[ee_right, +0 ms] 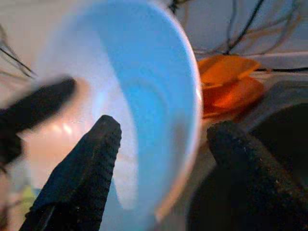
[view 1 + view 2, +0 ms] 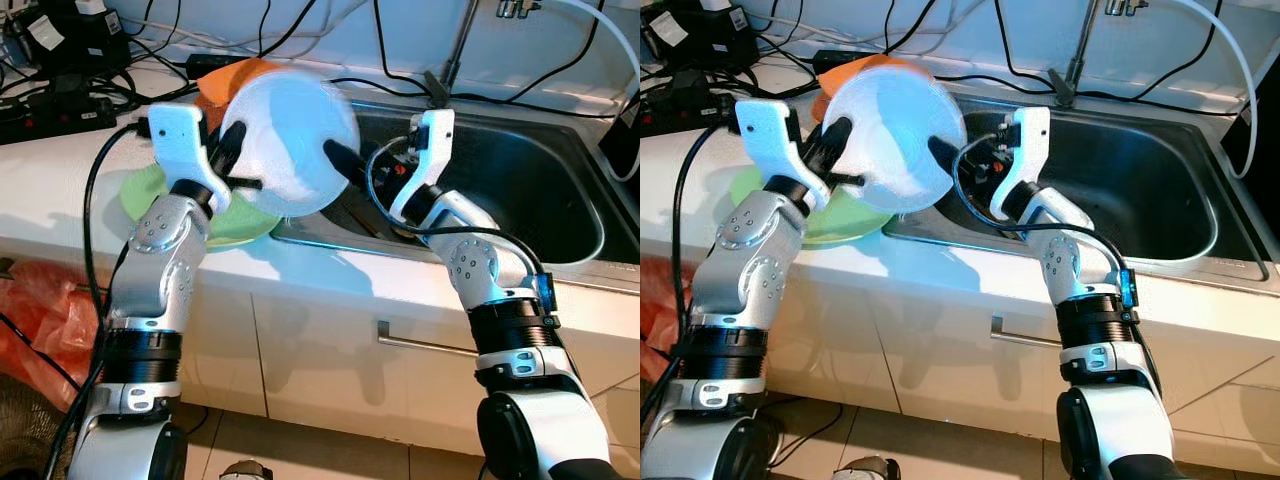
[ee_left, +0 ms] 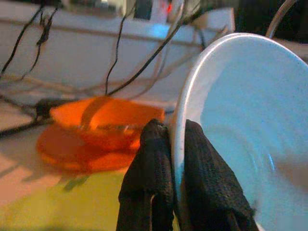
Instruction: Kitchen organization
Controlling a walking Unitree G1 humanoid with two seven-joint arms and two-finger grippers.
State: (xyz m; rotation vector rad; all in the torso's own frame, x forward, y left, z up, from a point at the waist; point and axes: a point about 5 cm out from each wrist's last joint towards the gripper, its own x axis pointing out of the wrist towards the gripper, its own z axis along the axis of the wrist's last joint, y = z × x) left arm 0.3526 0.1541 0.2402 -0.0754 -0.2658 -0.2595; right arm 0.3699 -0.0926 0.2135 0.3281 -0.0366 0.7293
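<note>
Left gripper (image 3: 175, 144) pinching white bowl (image 2: 290, 140) rim, right gripper (image 1: 163, 144) fingers straddling opposite edge

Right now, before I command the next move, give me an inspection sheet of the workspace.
Surface: white countertop beside a steel sink.
Job's things: pale blue round bowl held tilted over the sink's edge; green plate on the counter; orange dishes behind.
Clutter: orange plastic bag on the floor.
Grippers: left gripper shut on the blue bowl's rim; right gripper open astride its opposite rim.
Cables: black leads along the wall.
Surroundings: cabinet handle, faucet.
</note>
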